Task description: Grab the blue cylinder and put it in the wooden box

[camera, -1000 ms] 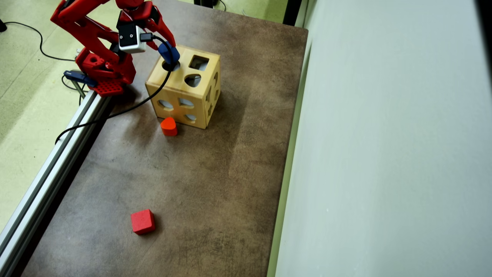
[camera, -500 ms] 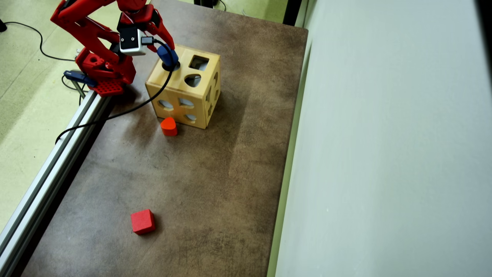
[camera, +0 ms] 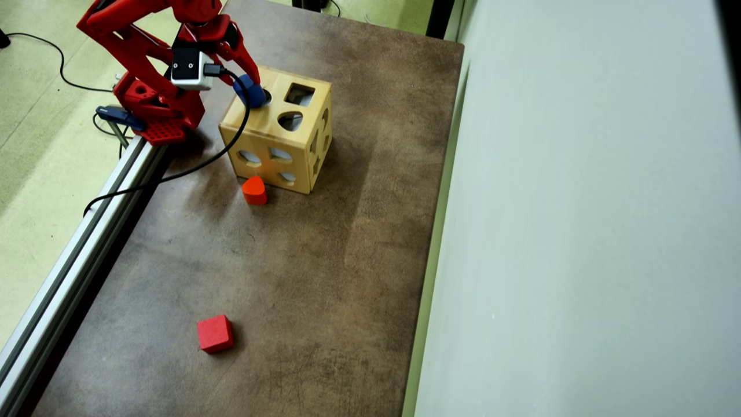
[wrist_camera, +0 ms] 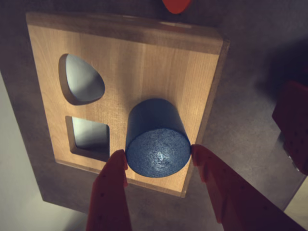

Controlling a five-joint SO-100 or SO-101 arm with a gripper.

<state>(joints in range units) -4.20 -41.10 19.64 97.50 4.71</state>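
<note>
The blue cylinder (wrist_camera: 158, 144) stands with its far end at the top face of the wooden box (wrist_camera: 144, 62), and its round flat end faces the wrist camera. My gripper (wrist_camera: 159, 155) is shut on it, one red finger touching each side. In the overhead view the blue cylinder (camera: 250, 91) leans at the round hole near the back left corner of the wooden box (camera: 260, 124), under my gripper (camera: 246, 87). How deep it sits in the hole is hidden.
An orange-red rounded block (camera: 254, 190) lies just in front of the box. A red cube (camera: 215, 333) lies far down the table. An aluminium rail (camera: 75, 260) and a black cable (camera: 173, 168) run along the left. A pale wall (camera: 579, 231) borders the right.
The gripper has barely moved, still holding the cylinder. The cylinder is still at the round hole.
</note>
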